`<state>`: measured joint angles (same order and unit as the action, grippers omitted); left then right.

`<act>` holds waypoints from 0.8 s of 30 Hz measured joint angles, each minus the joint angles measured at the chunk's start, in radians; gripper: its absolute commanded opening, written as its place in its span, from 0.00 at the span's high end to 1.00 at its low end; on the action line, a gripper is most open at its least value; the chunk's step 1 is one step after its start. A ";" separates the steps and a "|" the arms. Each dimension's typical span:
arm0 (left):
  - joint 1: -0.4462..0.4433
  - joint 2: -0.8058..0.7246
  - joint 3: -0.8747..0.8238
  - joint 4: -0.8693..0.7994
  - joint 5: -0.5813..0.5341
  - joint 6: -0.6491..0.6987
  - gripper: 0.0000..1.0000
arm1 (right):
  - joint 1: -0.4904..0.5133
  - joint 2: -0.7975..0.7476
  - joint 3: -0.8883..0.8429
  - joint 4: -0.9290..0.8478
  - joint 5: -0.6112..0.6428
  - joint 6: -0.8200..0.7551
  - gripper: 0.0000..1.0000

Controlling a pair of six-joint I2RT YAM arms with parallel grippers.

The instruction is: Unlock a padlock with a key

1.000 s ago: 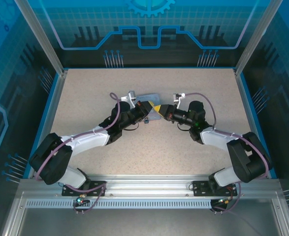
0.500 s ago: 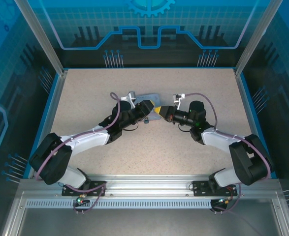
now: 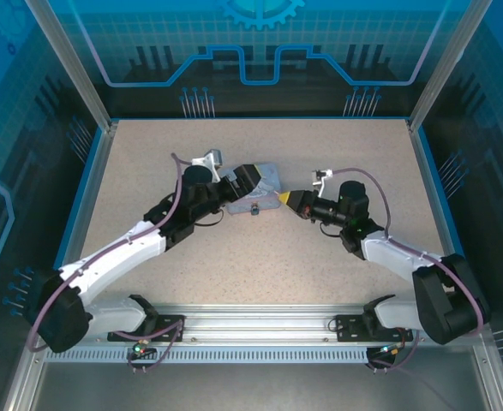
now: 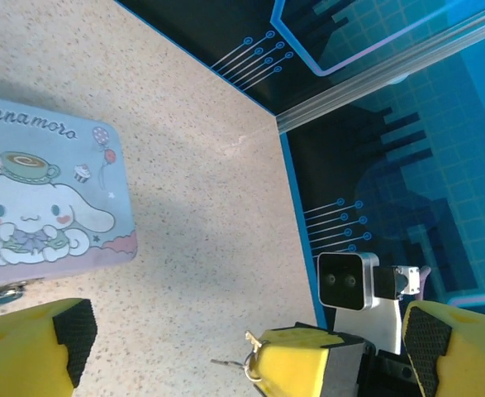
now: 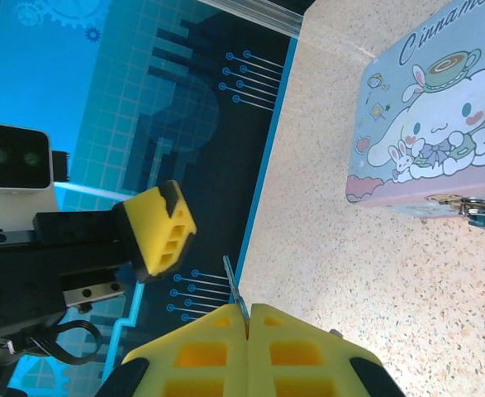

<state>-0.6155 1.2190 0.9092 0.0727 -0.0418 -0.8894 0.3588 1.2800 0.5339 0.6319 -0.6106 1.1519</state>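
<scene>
Robot lab test cell, speckled table (image 3: 260, 257) fenced by aluminium frame (image 3: 260, 325), blue circuit-pattern panels (image 3: 260, 51)

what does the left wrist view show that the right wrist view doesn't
Left wrist, not right wrist: both yellow pads of the open left gripper, spread wide, and the right arm's white wrist camera. Right wrist, not left wrist: the left arm's white wrist camera. Shared: the pastel blue cartoon tin box, the speckled beige table, and the shut right gripper pinching a thin metal key.
</scene>
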 measured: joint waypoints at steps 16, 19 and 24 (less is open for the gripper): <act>0.032 -0.032 0.251 -0.422 -0.045 0.229 0.01 | 0.000 -0.060 0.010 -0.268 0.084 -0.077 1.00; 0.041 -0.032 0.263 -0.438 -0.068 0.259 0.01 | 0.000 -0.047 0.040 -0.301 0.090 -0.092 1.00; 0.044 -0.005 0.247 -0.437 -0.105 0.268 0.01 | -0.016 0.010 0.143 -0.381 0.087 -0.132 1.00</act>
<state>-0.5713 1.2137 1.1561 -0.3641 -0.1471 -0.6216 0.3431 1.2903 0.6769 0.2512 -0.5236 1.0199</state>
